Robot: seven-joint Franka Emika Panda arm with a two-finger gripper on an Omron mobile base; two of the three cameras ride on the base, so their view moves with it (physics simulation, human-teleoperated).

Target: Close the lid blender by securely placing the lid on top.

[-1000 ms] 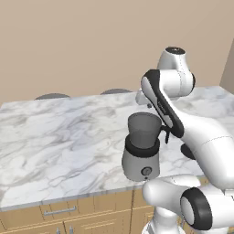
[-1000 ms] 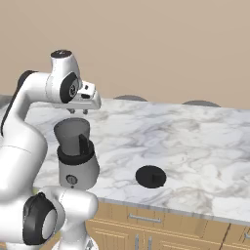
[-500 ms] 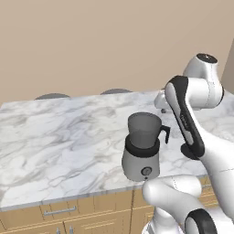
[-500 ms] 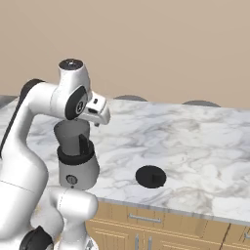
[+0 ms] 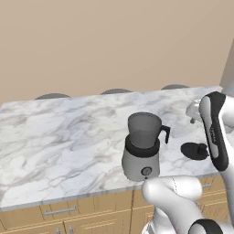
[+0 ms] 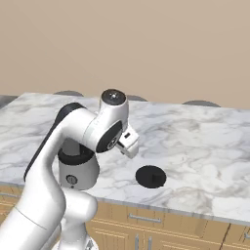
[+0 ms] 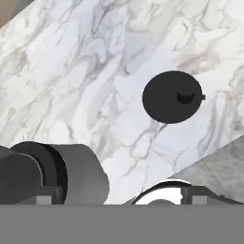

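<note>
- The blender sits on the marble table, close to the front edge, with its grey base and little round knob facing the cabinets.
- The jar is open on top, no cap on it. Its black handle sticks out toward the right in the left base view.
- The lid lies flat on the table, off to the blender's right and a bit apart from it, also near the front edge. It's not touching the blender.
- In the hand view the lid shows as a black disc with its short knob poking up, and the blender is at the lower left of that shot.
- The claw hangs in the air between the blender and the lid, above the table and touching neither. In the left base view the claw peeks out just behind the arm, above the lid.
- Nothing is held in it. Whether the fingers are spread or pressed together, I honestly can't tell from these shots.
- A couple of grey round stool tops show past the far edge of the table.
</note>
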